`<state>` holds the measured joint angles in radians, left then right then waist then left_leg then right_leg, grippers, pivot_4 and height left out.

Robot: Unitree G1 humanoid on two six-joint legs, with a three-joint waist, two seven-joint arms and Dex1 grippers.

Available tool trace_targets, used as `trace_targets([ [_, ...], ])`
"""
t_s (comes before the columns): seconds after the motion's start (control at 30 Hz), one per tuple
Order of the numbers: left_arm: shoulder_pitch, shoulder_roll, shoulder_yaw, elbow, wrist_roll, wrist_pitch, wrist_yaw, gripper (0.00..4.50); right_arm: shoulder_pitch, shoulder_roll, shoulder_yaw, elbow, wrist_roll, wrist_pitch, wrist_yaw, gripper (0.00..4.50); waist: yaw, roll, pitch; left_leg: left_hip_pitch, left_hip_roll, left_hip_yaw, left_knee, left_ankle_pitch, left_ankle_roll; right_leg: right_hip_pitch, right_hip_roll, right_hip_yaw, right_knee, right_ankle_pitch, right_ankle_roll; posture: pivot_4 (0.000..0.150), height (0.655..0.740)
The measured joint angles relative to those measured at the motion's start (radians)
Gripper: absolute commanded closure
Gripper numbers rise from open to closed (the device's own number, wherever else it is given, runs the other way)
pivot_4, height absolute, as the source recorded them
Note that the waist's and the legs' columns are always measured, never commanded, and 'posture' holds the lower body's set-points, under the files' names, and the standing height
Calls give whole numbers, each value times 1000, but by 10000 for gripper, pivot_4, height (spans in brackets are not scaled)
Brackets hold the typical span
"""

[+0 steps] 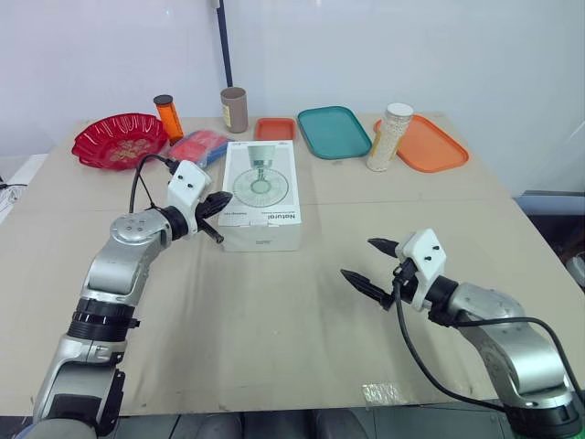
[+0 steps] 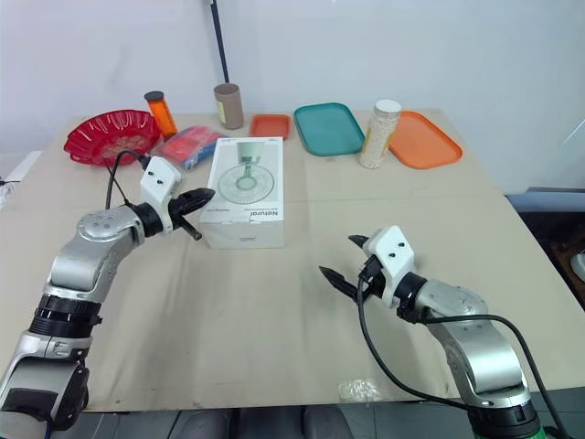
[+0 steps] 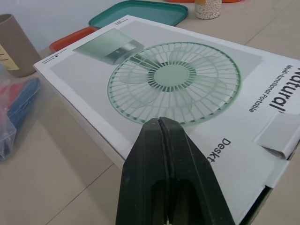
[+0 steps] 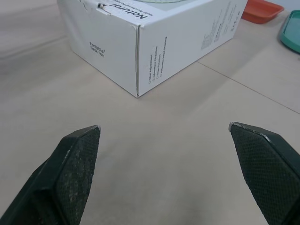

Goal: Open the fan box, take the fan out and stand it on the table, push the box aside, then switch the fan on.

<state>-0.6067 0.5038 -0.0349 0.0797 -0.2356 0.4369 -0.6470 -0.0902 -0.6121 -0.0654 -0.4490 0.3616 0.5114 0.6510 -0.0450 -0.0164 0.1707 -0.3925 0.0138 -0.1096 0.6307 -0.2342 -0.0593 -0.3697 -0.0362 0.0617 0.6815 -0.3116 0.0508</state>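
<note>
I take this for a robot test room rather than a home; a bare white wall (image 1: 411, 55) stands behind the fan box (image 1: 261, 197); the box lies on a plain beige worktop (image 1: 274, 320), with clear tape (image 1: 382, 393) at the edge on the robot's side of the box; beyond the box sit unrelated props: red bowl (image 1: 120, 140), orange bottle (image 1: 167, 116), brown cup (image 1: 234, 110), teal tray (image 1: 334, 131), orange tray (image 1: 434, 146), jar (image 1: 390, 137); a black pole (image 1: 224, 46) rises behind the box.

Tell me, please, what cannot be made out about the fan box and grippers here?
- The fan: head views, hidden inside the closed fan box.
- Whether the shut left gripper touches the box: left wrist view, the gripper itself covers the box edge.
- Side print: right wrist view, too small to read.
- Box lettering past "Deskt": left wrist view, behind the gripper.
</note>
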Motion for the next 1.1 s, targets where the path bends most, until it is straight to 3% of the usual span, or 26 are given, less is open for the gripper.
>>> trace_targets([
  [0.2, -66, -48, 19, 60, -44, 110, -1, 44875, -1, 4, 14, 0, -4, 0, -2, 0, 0, 0, 0, -1, 0, -1, 2, 0, 0, 0, 0, -1, 0, 0, 0, 1500, 7400],
  [0.57, -68, -37, -10, 69, -18, 117, -28, 44875, -38, 9, 35, -22, -4, 36, -27, 0, -1, 0, 0, -1, 0, -1, 2, 0, 0, 0, 0, -1, 1, 0, 0, 1500, 7400],
  [0.9, -69, -30, -9, 56, -7, 149, -27, 44875, -322, 9, 206, -84, -74, 164, -68, 0, -1, 1, -1, 0, -1, -2, 2, 0, 0, 0, -1, -2, 1, 0, 0, 1500, 7400],
  [1.1, -74, -30, -14, 58, 3, 149, -28, 44875, -465, 107, 337, 47, -171, 182, -109, 0, -3, 1, -1, 0, 0, -2, 2, 0, 0, 0, 0, -2, 2, 0, 0, 1500, 7400],
])
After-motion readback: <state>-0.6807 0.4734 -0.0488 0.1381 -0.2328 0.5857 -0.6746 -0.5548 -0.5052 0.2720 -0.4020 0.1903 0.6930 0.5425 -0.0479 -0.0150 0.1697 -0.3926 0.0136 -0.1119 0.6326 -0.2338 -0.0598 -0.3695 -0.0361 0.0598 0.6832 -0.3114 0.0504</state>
